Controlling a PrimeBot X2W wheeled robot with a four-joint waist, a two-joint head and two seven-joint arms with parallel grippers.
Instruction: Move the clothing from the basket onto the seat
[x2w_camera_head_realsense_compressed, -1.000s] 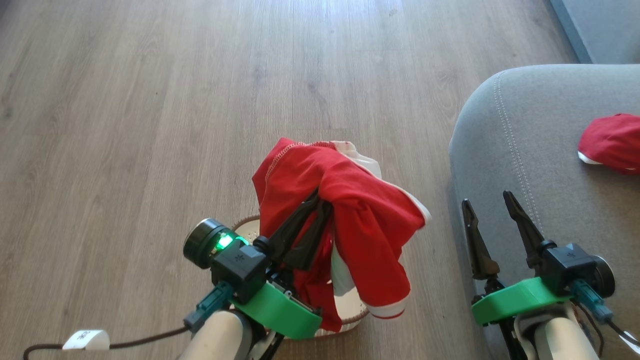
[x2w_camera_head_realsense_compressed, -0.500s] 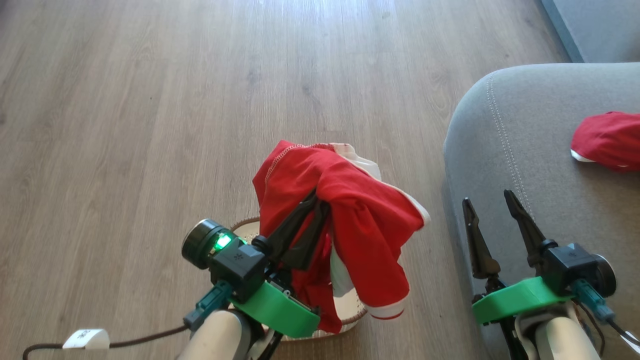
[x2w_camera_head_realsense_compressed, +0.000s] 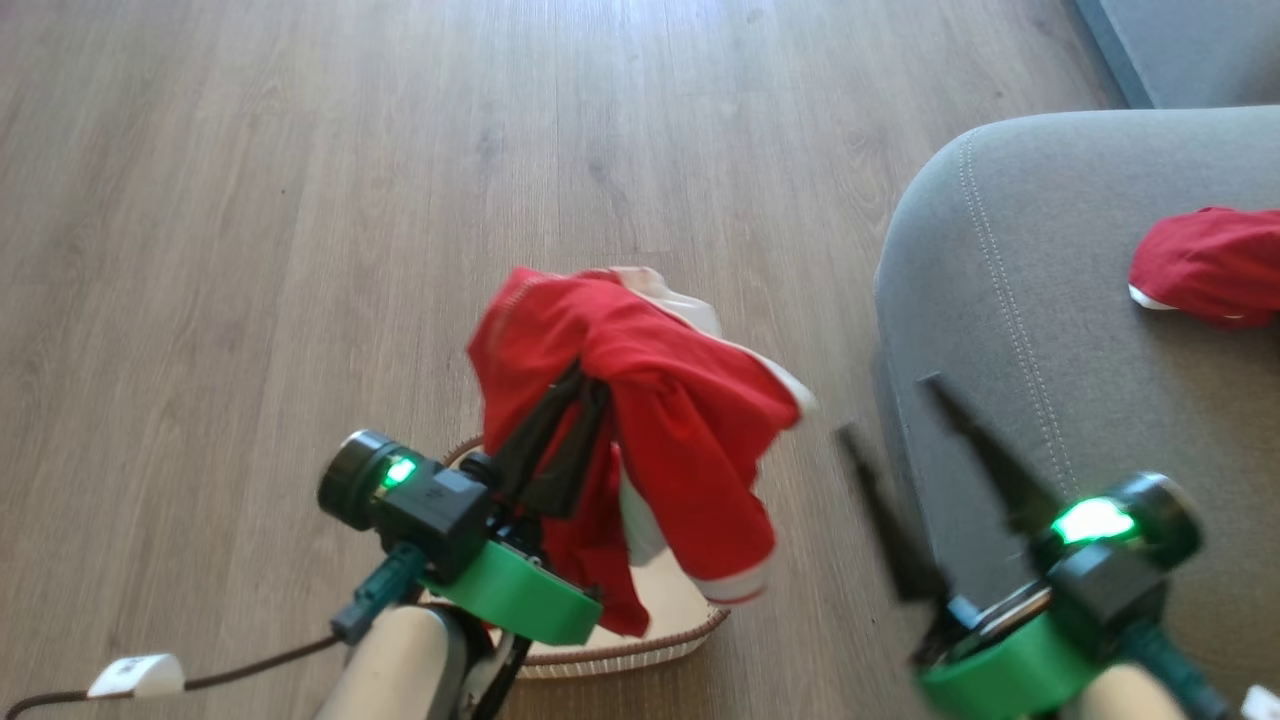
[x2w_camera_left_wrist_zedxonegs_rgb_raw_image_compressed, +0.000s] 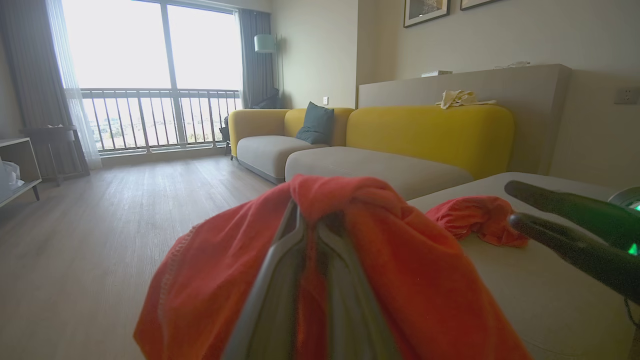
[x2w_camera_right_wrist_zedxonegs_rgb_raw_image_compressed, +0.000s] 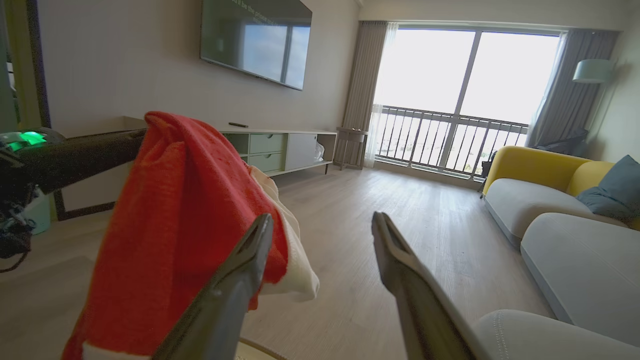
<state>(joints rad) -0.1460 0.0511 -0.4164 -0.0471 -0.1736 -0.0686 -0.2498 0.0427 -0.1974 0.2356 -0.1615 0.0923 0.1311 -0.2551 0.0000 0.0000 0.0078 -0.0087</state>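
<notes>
1 red top (x2w_camera_head_realsense_compressed: 1200, 265) lies on the seat (x2w_camera_head_realsense_compressed: 1000, 330) already. L claw (x2w_camera_head_realsense_compressed: 588, 382) pinches 2nd top (x2w_camera_head_realsense_compressed: 700, 430) over the basket (x2w_camera_head_realsense_compressed: 640, 650). R claw (x2w_camera_head_realsense_compressed: 890, 405) gapes, empty.

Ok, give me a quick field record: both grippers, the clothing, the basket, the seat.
left gripper: shut on held garment, above basket
right gripper: open, empty, near seat corner
held garment: red with white trim, draped over left fingers
basket: on floor beneath held garment, inside mostly hidden
seat: grey, second garment lying on it
</notes>
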